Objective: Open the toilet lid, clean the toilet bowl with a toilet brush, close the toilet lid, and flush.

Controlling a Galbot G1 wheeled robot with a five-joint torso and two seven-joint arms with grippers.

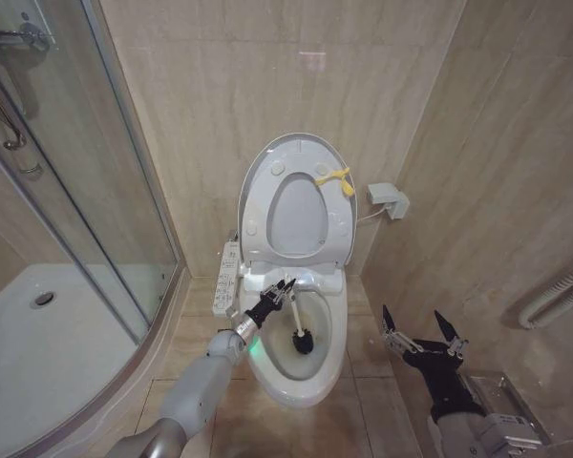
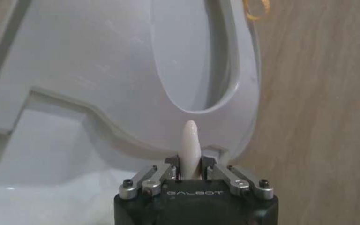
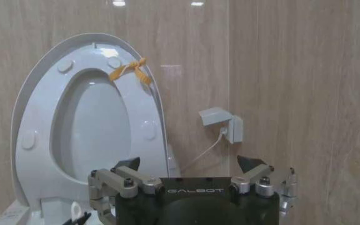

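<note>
The toilet lid [image 1: 296, 215] stands raised against the wall with the seat ring in front of it, a yellow tag [image 1: 336, 178] at its top edge. Below lies the open toilet bowl [image 1: 285, 370], white with a stained inside. My left gripper [image 1: 283, 290] hangs over the bowl's back rim, shut on the toilet brush [image 1: 295, 318], whose dark head [image 1: 303, 341] sits down in the bowl. In the left wrist view the handle's cream tip [image 2: 190, 138] sticks out past the left gripper [image 2: 191, 165]. My right gripper [image 1: 422, 329] waits open to the right of the toilet; the right wrist view shows that gripper [image 3: 189, 164] facing the lid [image 3: 89, 122].
A glass shower enclosure [image 1: 76, 210] and white shower tray [image 1: 48, 343] fill the left. The bidet button panel [image 1: 226, 277] runs along the toilet's left side. A wall box with a cable [image 1: 389, 200] sits right of the lid. A ribbed hose [image 1: 554, 296] hangs on the right wall.
</note>
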